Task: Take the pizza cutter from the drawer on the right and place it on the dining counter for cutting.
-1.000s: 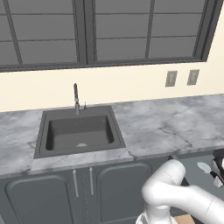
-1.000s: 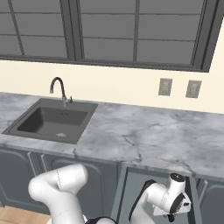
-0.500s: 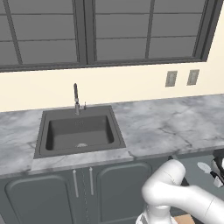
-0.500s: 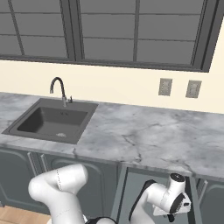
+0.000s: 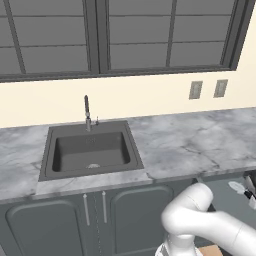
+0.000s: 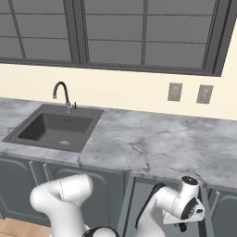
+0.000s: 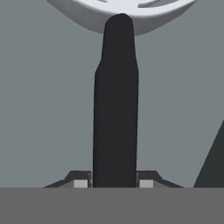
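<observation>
So I'm parked at the marble worktop with the dark sink off to my left, which makes sense: the drawer I need sits under this worktop on the right, and from the left base view I can see it pulled open, its grey inside exposed just below the counter edge. My arm is bent low and forward from the base so the hand can reach down into that opening rather than over the top (in the right base view the wrist hangs right at the gap below the worktop).

Inside the drawer lies the pizza cutter. From the hand view its dark handle runs straight up the middle, ending at the pale wheel blade at the top, so the hand is lined up along the handle's length. The gripper has its two fingertips pressed against either side of the handle's near end, jaws clamped on it. I judge the grasp made and the lift out of the drawer to be next; the dining counter isn't before me, so a drive lies ahead.
</observation>
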